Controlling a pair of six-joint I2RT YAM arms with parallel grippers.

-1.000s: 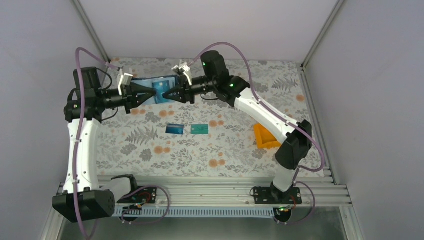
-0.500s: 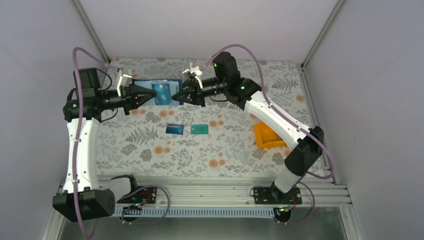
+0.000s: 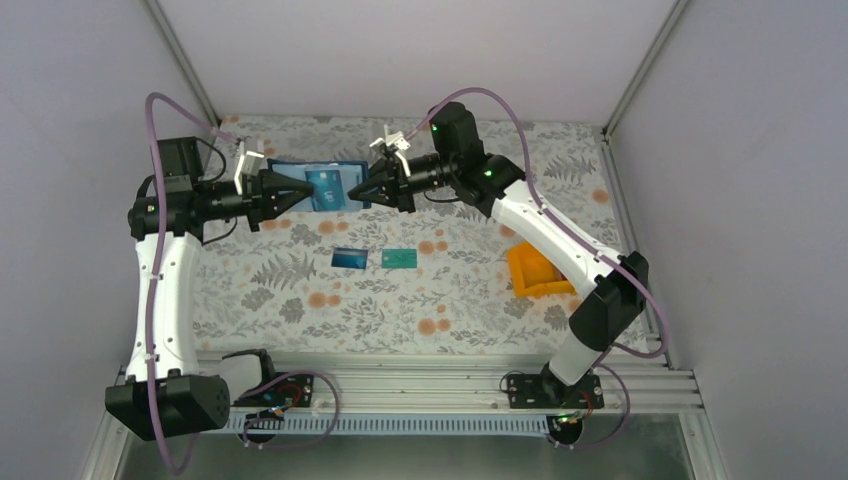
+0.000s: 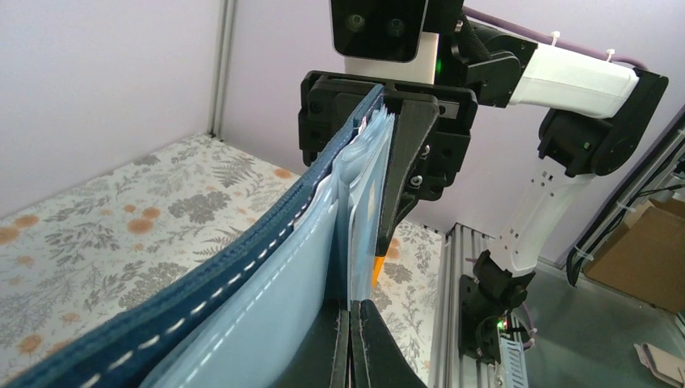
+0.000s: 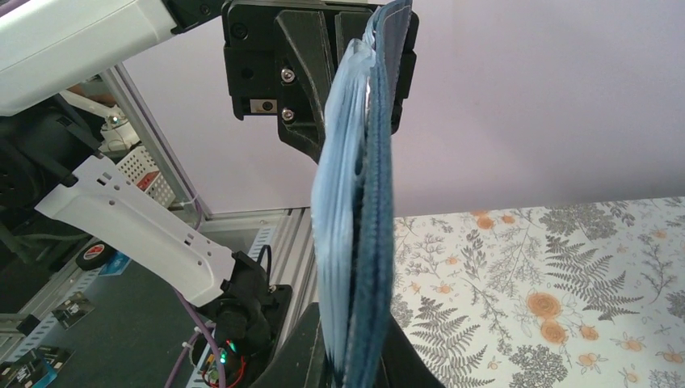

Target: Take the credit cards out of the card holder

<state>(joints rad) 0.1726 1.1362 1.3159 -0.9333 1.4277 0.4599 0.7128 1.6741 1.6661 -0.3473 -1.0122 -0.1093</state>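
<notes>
Floral tbl [image 3: 470, 290] – L gripper [image 3: 306, 188] clamps card holder [image 3: 338, 186] | R gripper [image 3: 374, 184] shifted right – now pinches its other end

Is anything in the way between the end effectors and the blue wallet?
No, nothing visible. The left end effector and right end effector both pinch the card holder, one at each end, holding it up above the table.

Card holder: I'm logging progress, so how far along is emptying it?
Done: a blue card and a teal card lie on the table. In hand: the left gripper and right gripper clamp the card holder in the air. Left: at least one card shows inside.
</notes>
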